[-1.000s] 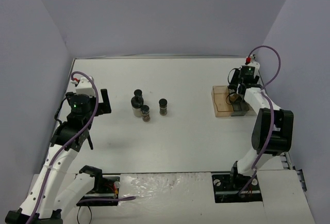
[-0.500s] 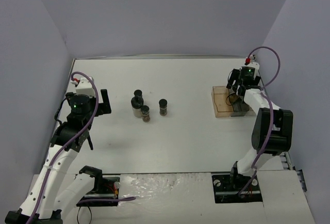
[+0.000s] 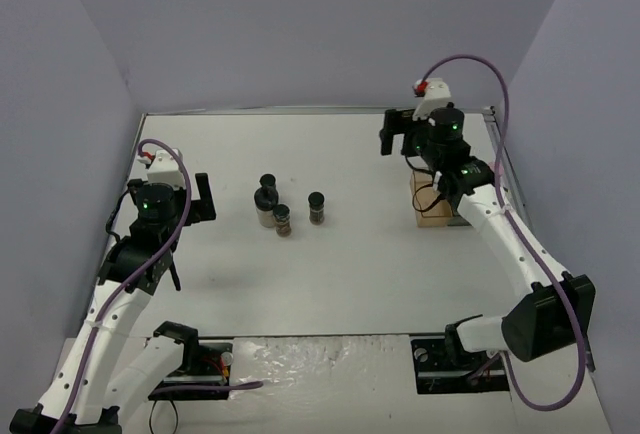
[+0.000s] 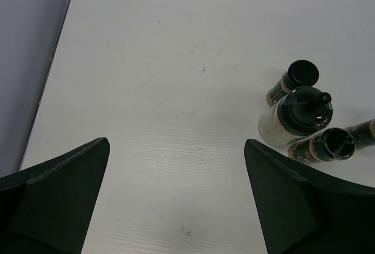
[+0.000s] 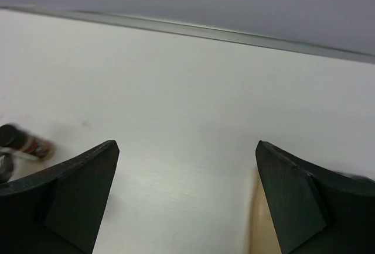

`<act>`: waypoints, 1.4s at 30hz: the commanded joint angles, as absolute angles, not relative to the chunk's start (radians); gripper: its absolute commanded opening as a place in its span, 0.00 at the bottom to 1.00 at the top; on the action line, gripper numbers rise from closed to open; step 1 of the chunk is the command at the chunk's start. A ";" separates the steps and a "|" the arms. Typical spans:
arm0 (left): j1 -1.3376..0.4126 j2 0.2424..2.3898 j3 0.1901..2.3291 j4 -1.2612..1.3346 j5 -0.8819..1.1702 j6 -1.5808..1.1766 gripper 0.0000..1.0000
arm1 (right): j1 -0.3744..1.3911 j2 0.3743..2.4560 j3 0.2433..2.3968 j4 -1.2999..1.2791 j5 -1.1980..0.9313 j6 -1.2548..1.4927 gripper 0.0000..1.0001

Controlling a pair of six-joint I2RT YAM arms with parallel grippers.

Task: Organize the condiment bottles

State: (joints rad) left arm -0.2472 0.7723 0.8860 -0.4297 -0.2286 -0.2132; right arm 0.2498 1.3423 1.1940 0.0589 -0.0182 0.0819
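Several condiment bottles with black caps stand in a cluster left of the table's middle: a small one (image 3: 267, 181), a bigger pale one (image 3: 266, 204), and two small brown ones (image 3: 283, 219) (image 3: 316, 206). The left wrist view has the bigger bottle (image 4: 299, 113) and a small one (image 4: 300, 76) at its right. My left gripper (image 3: 203, 197) (image 4: 176, 207) hangs open left of the cluster, holding nothing. My right gripper (image 3: 390, 135) (image 5: 187, 201) is open and empty, raised over the far right of the table, pointing left. A blurred bottle (image 5: 23, 140) lies at that view's left edge.
The amber compartment tray (image 3: 427, 212) sits at the right, mostly covered by my right arm; its contents are hidden. Its edge (image 5: 261, 230) shows low in the right wrist view. Purple walls close the table at the back and both sides.
My right gripper opened wide over the tray, then rose and swung left and back, away from it. The left arm and the bottle cluster have not moved.
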 commanded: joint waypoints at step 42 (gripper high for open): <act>-0.229 0.740 0.927 -0.397 -0.242 -0.227 0.97 | 0.922 2.097 1.625 0.229 0.105 -0.002 0.51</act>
State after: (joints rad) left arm -0.2344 0.7444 0.8860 -0.4393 -0.2308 -0.2175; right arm 0.9283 2.1264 1.5778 0.1748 0.0735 -0.0005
